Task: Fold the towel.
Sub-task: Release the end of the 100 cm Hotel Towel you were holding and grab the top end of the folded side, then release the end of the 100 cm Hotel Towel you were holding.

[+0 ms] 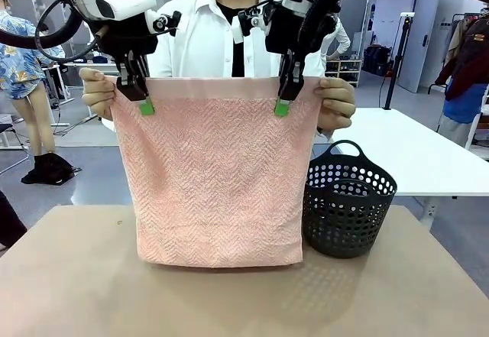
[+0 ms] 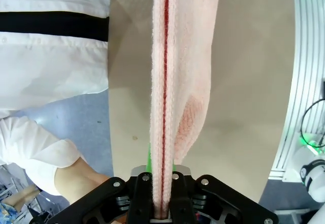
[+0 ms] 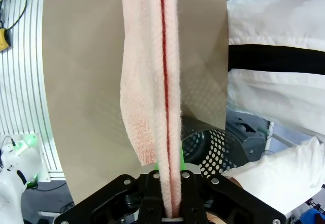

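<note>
— While we start from the near edge, what comes first?

— Bare tan table. Past it is the towel, hanging as a flat pink sheet over the middle of the table. Its bottom edge is down at the tabletop.

— Anything next to it?

— A dark perforated basket, at about 4 o'clock from the towel's middle. It stands upright on the table, just beside the towel's side edge. Whether the two touch, I cannot tell.

— And the claws?

— Higher up, the left gripper sits at 11 o'clock of the towel and is clamped on its top hem. The right gripper is at 1 o'clock, clamped on the same hem. Both point downward. Each wrist view looks straight down the hanging cloth. It shows two pink layers pinched in the closed jaws, with a dark red line running between the layers.

— Who is behind?

— A person in a white shirt, at the far side. One hand grips the top corner at 9 o'clock of the left gripper. The other hand grips the corner at 3 o'clock of the right gripper.
</note>
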`<state>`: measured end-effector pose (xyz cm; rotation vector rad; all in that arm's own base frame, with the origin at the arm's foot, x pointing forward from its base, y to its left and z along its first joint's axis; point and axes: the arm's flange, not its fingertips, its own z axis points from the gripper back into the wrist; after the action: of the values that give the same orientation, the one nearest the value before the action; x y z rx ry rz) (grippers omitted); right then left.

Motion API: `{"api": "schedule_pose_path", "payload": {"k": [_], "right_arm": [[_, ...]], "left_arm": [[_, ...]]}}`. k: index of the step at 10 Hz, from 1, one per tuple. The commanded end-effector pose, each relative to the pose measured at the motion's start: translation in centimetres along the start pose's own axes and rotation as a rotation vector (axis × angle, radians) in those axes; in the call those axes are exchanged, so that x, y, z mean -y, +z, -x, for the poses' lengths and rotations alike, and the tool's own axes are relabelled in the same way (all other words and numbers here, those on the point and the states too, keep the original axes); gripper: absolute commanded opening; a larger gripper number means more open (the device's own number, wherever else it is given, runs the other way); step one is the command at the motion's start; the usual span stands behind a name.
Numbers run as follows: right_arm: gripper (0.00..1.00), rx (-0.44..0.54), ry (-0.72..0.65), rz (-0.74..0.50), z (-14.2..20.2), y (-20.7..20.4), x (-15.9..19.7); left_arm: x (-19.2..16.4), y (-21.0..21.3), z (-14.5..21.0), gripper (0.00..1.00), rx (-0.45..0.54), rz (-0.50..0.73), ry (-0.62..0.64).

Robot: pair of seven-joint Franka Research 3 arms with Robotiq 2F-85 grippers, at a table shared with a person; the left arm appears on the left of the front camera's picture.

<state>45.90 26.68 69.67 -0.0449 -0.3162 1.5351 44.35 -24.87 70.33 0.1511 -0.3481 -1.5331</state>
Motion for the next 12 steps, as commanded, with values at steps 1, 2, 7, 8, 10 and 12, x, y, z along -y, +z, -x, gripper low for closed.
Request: {"api": "schedule_pose_path", "payload": {"k": [1,2,7,8,10,12], "right_arm": [[0.00,0.000,0.012,0.002,0.02,0.08,0.02],[0.00,0.000,0.012,0.002,0.02,0.08,0.02],[0.00,0.000,0.012,0.002,0.02,0.08,0.02],[0.00,0.000,0.012,0.002,0.02,0.08,0.02],[0.00,0.000,0.012,0.002,0.02,0.08,0.02],[0.00,0.000,0.012,0.002,0.02,0.08,0.02]], "left_arm": [[-0.04,0.12,-0.02,0.00,0.001,-0.003,-0.002],[-0.04,0.12,-0.02,0.00,0.001,-0.003,-0.002],[-0.04,0.12,-0.02,0.00,0.001,-0.003,-0.002],[-0.04,0.12,-0.02,0.00,0.001,-0.003,-0.002],[-0.04,0.12,-0.02,0.00,0.001,-0.003,-0.002],[-0.04,0.12,-0.02,0.00,0.001,-0.003,-0.002]]}}
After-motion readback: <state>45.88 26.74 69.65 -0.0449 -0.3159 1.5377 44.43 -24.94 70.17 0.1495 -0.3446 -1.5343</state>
